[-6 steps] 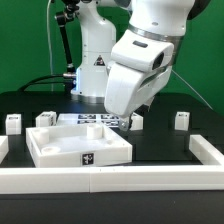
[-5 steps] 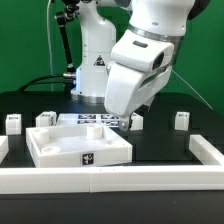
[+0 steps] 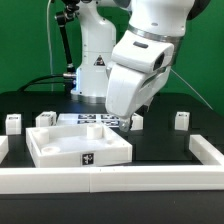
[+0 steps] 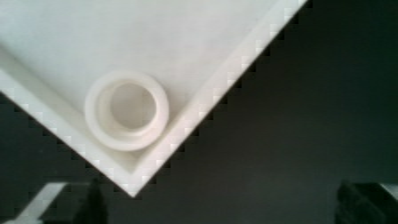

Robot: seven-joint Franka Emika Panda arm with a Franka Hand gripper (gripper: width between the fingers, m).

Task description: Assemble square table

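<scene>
The end effector (image 4: 210,205), spread wide and empty, is hovering above a corner of the smooth white plastic square tabletop (image 3: 60,150), which is lying rim-up on the matte black bench (image 3: 165,148), its round socket (image 4: 128,110) showing.

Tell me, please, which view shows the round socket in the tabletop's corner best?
The wrist view: it shows the socket close up, as a raised ring just inside the corner of the tabletop. The exterior view shows the whole tabletop from the side, but the socket looks much smaller there.
</scene>
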